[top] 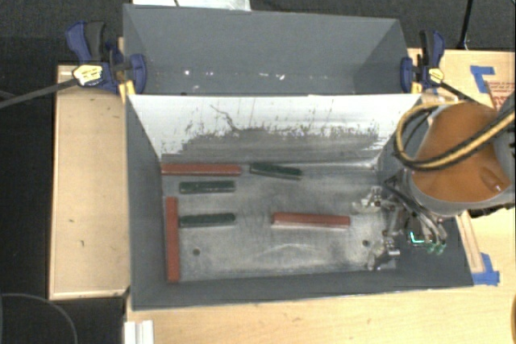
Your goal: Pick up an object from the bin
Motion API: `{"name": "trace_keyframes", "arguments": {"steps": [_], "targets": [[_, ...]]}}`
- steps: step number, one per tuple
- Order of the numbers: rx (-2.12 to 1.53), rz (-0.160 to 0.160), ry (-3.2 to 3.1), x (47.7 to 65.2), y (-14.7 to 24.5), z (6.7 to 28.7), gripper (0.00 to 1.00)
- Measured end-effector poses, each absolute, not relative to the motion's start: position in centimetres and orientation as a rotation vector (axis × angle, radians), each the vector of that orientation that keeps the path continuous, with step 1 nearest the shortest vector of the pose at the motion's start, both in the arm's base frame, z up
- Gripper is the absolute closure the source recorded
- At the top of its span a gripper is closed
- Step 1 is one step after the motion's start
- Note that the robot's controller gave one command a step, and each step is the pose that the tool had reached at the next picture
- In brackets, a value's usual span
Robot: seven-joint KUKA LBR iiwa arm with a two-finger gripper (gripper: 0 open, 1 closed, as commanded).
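The hand (377, 230) stands open and empty by the grey metal bin's (266, 125) right wall, near the long reddish-brown flat bar (310, 219). Descending here, it may strike the wall or close on nothing.

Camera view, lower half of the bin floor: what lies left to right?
red bar along the left wall → dark green bar → red bar at mid-floor → end effector
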State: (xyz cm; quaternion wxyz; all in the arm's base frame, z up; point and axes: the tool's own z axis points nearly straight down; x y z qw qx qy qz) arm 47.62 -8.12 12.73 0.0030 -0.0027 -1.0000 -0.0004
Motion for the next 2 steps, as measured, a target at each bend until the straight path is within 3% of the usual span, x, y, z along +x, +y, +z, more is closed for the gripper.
{"name": "trace_keyframes", "arguments": {"steps": [1,2], "targets": [[-0.002,0.000,-3.143,47.8,-8.1,13.1,0.00],[0.138,-0.001,-3.146,55.5,-1.2,7.1,0.00]]}}
